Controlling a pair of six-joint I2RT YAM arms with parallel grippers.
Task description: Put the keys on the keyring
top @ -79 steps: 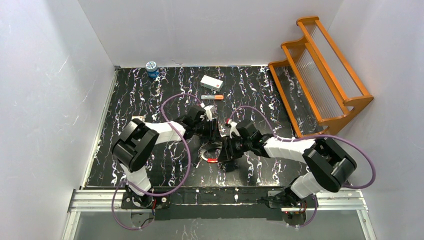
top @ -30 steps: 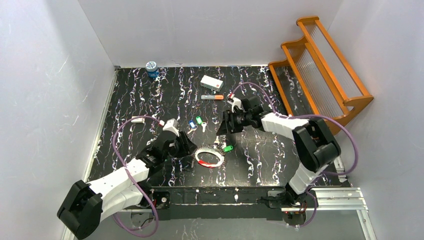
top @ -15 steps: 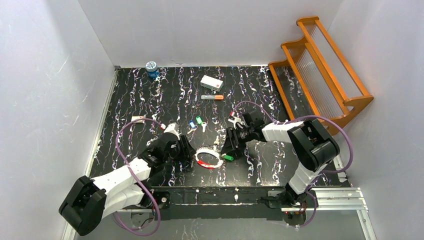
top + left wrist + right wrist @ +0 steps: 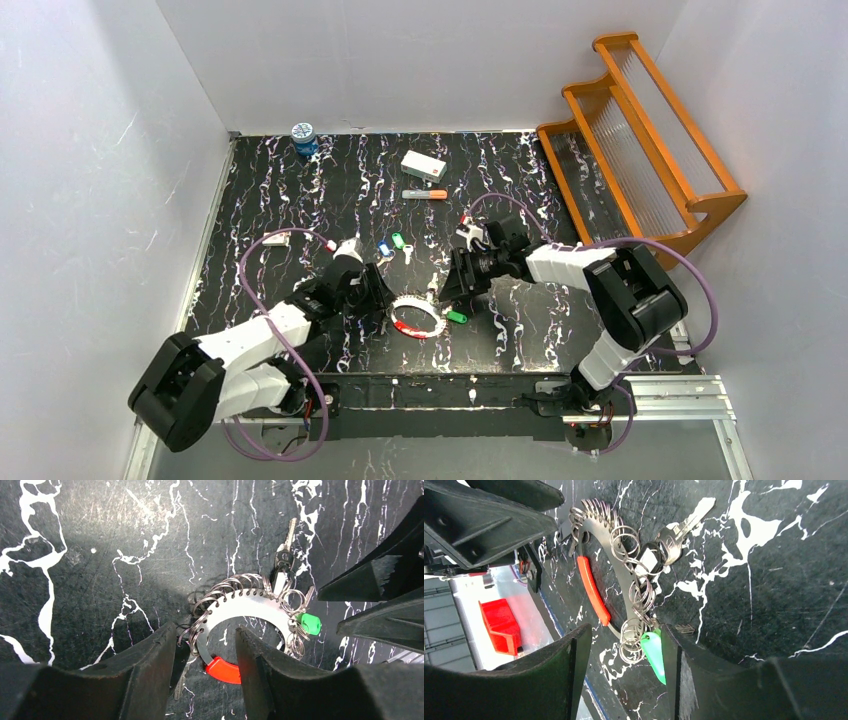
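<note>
Left wrist view: left gripper at bottom edge, fingers spread, pinching nothing. The keyring lies flat on the table, w/ its left arc sitting in the gap btwn the two tips. Ring is a silver band fringed w/ small wire loops. Its red section is at the bottom, just beside the right-hand finger. Green tag is on the ring's right side. Silver key w/ dark head sits at the ring's top, blade pointing up-frame; can't tell if it's threaded on.

Right wrist view: right gripper at bottom edge, also spread, holding nothing. The green tag lies btwn its tips, close to the right-hand finger; contact unclear.

Top external view: both grippers low at table ctr, one each side of the ring, left gripper on frame-left. Blue key and green key lie loose side by side, above-left of the ring, not on it. Further up-frame are a marker and a white box. Blue jar is at upper left and a wooden rack at upper right.
</note>
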